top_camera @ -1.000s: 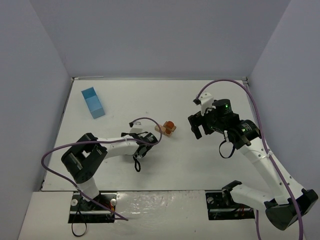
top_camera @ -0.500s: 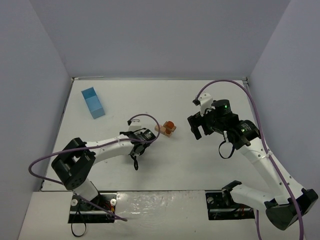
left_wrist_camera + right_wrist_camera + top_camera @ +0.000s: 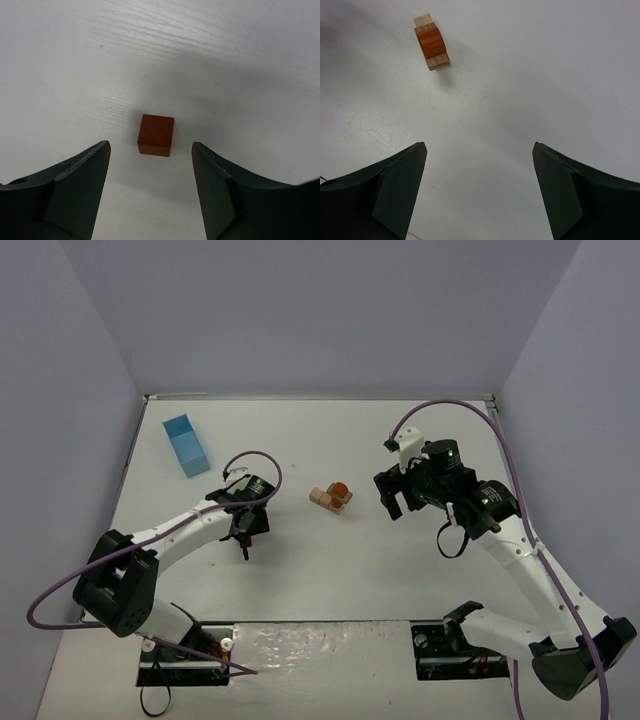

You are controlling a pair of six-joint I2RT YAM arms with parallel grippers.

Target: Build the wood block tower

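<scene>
A small cluster of wooden blocks (image 3: 331, 498), light tan pieces with a reddish-brown rounded piece on top, sits mid-table; it also shows far off at the upper left of the right wrist view (image 3: 432, 42). A single reddish-brown cube (image 3: 156, 135) lies on the table just ahead of my left gripper (image 3: 150, 146), level with its open fingertips. In the top view the left gripper (image 3: 245, 537) is left of the cluster and partly hides this cube. My right gripper (image 3: 392, 502) is right of the cluster, open and empty (image 3: 479, 145).
A light-blue rectangular box (image 3: 186, 445) stands at the back left. Grey walls enclose the white table (image 3: 320, 580) on three sides. Purple cables loop over both arms.
</scene>
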